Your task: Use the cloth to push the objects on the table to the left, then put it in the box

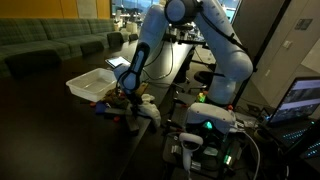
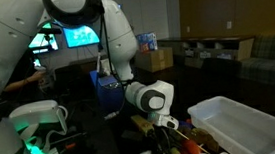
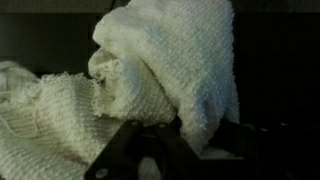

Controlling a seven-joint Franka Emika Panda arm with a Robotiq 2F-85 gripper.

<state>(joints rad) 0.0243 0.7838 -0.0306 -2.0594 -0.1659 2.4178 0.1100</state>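
Cloth [image 3: 170,70] is bunched in the closed gripper [image 3: 155,140], low on the worktop [image 1: 55,120] at the objects [image 2: 202,148], just beside the box [image 2: 244,118]. Grasp done. Push looks under way, extent unclear. Boxing the cloth not yet done.

Office-type lab space: sectional sofa [image 1: 50,40], lit monitors [image 2: 79,35], stacked cardboard boxes [image 2: 156,58], open laptop [image 1: 300,100].

cloth [image 3: 170,70]: white knit rag, crumpled in thick folds, one fold raised | objects [image 2: 199,147]: small red, orange, yellow toys, clustered beside box | box [image 1: 88,84]: translucent white bin, upright on dark table [image 1: 55,102]
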